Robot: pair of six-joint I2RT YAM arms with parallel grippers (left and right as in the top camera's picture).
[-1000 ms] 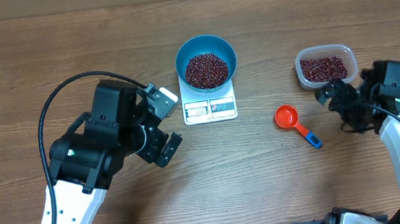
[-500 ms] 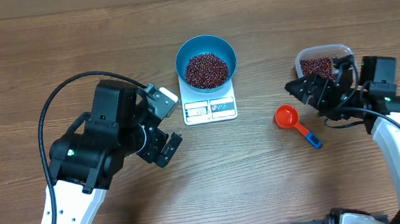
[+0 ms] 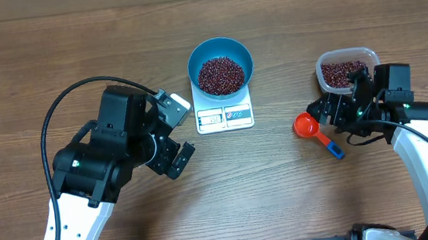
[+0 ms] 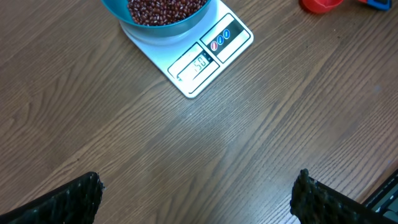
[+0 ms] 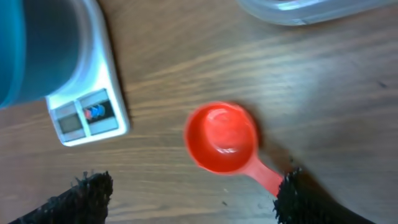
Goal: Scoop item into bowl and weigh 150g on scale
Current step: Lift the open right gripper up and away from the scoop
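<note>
Left-wrist view resolves digits on the scale (image 4: 205, 62) — left tool (image 4: 198, 186), right tool (image 5: 194, 183) both released.

The brown worktop (image 3: 298, 198) is matt wood with plain grain. The round bright blue bowl (image 3: 191, 67) looks like smooth, glossy plastic, and the small dark red-brown beans (image 3: 221, 74) have a faint sheen. The flat white rectangular scale (image 3: 225, 117) is smooth plastic. The round red scoop (image 5: 221, 137) is shiny plastic. The left hand (image 4: 198, 180) has black finger pads (image 4: 68, 202) that look rough and grainy.

The right end effector (image 3: 328, 111) has shifted left. It now stands at the red scoop (image 3: 305, 124).
</note>
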